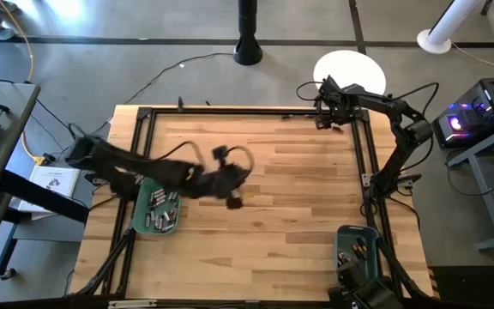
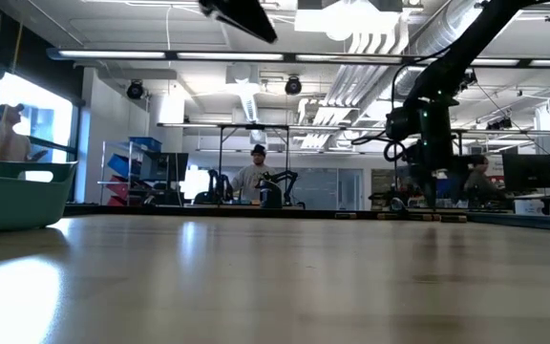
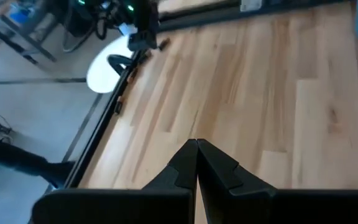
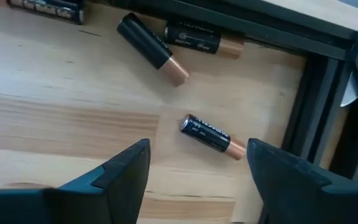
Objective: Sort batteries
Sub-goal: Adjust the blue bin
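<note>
Three dark batteries with coppery ends lie loose on the wood by the table's far right corner: one battery (image 4: 209,135) just ahead of my right gripper (image 4: 197,152), and two more batteries (image 4: 153,48) (image 4: 201,37) beyond it, next to the black frame rail. My right gripper (image 1: 322,116) points down over them, open, its fingers standing either side of the nearest one without touching it. My left gripper (image 3: 196,163) is shut with nothing between its fingers, above the bare table middle (image 1: 234,199). Several batteries fill the left teal bin (image 1: 140,221).
A second teal bin (image 1: 369,233) with a few batteries stands at the near right. A black metal frame (image 1: 360,154) runs round the table top. In the low view the left bin's wall (image 2: 12,196) rises at the left. People sit in the room behind.
</note>
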Available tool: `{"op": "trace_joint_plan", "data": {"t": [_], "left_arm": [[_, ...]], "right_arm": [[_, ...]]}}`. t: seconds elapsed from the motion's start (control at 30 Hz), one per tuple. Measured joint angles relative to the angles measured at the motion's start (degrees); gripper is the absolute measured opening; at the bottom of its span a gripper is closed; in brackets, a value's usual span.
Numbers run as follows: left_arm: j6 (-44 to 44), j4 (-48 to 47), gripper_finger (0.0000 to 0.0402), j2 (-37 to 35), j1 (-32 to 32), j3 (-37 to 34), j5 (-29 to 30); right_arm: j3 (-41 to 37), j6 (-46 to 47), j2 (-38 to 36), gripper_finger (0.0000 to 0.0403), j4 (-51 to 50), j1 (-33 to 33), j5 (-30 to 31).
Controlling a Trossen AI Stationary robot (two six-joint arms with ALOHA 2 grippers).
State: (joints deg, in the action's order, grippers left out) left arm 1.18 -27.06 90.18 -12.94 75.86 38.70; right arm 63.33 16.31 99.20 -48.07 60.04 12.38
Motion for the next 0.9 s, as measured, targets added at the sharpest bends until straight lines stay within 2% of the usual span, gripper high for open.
{"op": "trace_joint_plan", "data": {"t": [0.23,0.37,0.47,0.6,0.67,0.77,0.9], "left_arm": [[9.0,0.3,0.0003,-6.6,-9.9,-9.2,12.6],[13.1,0.3,0.0003,-7.8,-13.6,-12.9,19.5],[16.2,0.2,0.0003,-7.9,-15.5,-15.2,23.6],[19.5,0.4,0.0003,-7.8,-16.4,-17.4,24.5],[21.2,0.6,0.0003,-7.8,-16.7,-18.6,24.8],[23.1,0.8,0.0003,-7.8,-16.8,-19.9,25.1],[23.8,1.7,0.0003,-7.8,-16.8,-21.0,25.3]], "right_arm": [[0.0,-4.9,-1.7,0.0221,-1.7,-1.8,-1.7],[0.0,-7.2,-5.3,0.0207,-7.4,-5.7,1.5],[-0.2,-6.7,-9.0,0.0200,-13.7,-11.5,4.5],[-2.3,-1.1,-15.2,0.0195,-21.2,-23.4,5.6],[-4.4,3.6,-18.9,0.0195,-24.3,-31.4,3.5],[-8.8,12.8,-24.7,0.0195,-27.5,-45.2,-3.2],[-13.7,29.1,-31.7,0.0195,-27.2,-64.1,-16.3]]}}
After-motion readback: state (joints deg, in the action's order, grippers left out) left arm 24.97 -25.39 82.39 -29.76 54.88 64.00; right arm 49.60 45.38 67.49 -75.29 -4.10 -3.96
